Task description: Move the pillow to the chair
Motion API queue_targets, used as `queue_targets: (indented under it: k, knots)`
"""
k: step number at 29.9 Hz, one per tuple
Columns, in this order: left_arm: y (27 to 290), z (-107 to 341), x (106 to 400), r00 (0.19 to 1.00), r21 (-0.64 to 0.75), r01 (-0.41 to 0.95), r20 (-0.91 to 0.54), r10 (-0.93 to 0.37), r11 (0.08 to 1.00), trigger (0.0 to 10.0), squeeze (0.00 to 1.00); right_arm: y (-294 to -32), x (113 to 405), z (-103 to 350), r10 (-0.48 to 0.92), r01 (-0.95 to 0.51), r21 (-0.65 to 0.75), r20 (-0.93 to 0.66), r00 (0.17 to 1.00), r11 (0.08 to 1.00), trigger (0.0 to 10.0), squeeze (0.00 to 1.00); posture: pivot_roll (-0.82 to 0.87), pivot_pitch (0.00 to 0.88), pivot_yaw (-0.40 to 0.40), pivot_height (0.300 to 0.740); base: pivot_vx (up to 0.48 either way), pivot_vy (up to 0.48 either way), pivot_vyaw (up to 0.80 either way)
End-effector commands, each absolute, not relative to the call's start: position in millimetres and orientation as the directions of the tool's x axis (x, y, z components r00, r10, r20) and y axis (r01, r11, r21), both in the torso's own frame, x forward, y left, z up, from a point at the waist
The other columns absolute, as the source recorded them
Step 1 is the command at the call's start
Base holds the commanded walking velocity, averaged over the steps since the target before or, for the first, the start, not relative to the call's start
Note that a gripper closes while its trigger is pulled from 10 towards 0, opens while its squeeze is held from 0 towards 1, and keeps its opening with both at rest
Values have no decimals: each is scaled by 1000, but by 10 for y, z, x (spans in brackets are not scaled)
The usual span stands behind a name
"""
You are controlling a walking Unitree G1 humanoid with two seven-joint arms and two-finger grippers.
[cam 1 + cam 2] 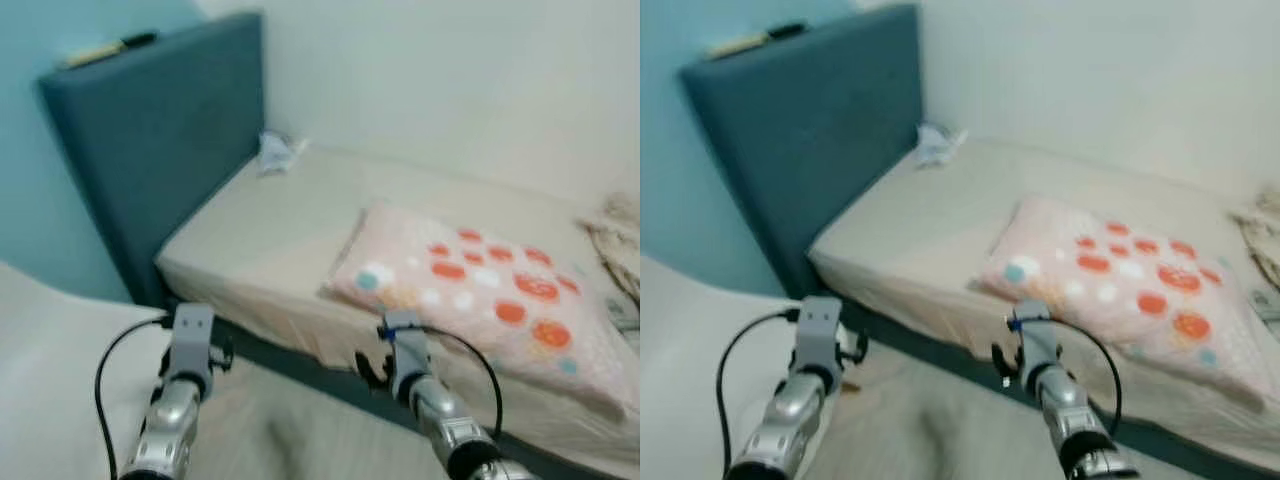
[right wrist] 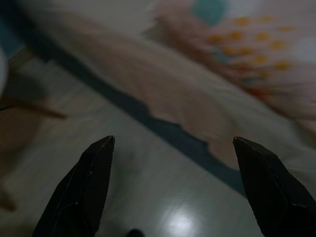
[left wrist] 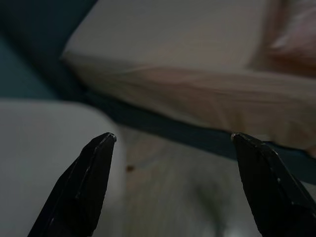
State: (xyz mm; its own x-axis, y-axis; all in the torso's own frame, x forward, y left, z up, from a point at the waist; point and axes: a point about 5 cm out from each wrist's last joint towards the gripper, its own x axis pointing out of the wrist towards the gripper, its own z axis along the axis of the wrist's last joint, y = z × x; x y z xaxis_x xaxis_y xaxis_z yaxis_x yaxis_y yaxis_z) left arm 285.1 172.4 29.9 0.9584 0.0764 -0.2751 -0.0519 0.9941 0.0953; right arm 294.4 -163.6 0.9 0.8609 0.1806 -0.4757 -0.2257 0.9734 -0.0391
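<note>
- A pink pillow with orange and white dots [image 1: 480, 290] lies on the beige-sheeted bed [image 1: 270, 230], near its front edge.
- The left gripper [image 3: 170, 140] and right gripper [image 2: 173, 143] hover short of the bed, jaws apart; the pillow lies just beyond the right one.

A low bed [image 1: 260, 240] with a beige sheet stands against a pale wall [image 1: 450, 80]. Its dark blue-grey headboard [image 1: 160, 130] rises at the left, backed by a light blue wall [image 1: 40, 200]. A dark base strip [image 1: 300, 365] runs under the mattress edge. The floor [image 1: 300, 430] is pale and glossy, the light soft and blurred.
</note>
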Motion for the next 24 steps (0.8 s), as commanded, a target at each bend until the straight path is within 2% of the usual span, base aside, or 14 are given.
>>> queue_targets:
  k: [1,24]
  knots:
    - [1735,276,2833,954,96,-60,-288,85,994,10000,0,-1608,2972,44,186,-226,-34,-457,870,974,10000,0,45,45,-42,740,0,0,-800]
    - [1710,237,2754,954,91,-45,-292,70,995,10000,0,-1594,2873,-39,219,-265,-25,-490,844,964,10000,0,40,77,-60,740,0,0,-800]
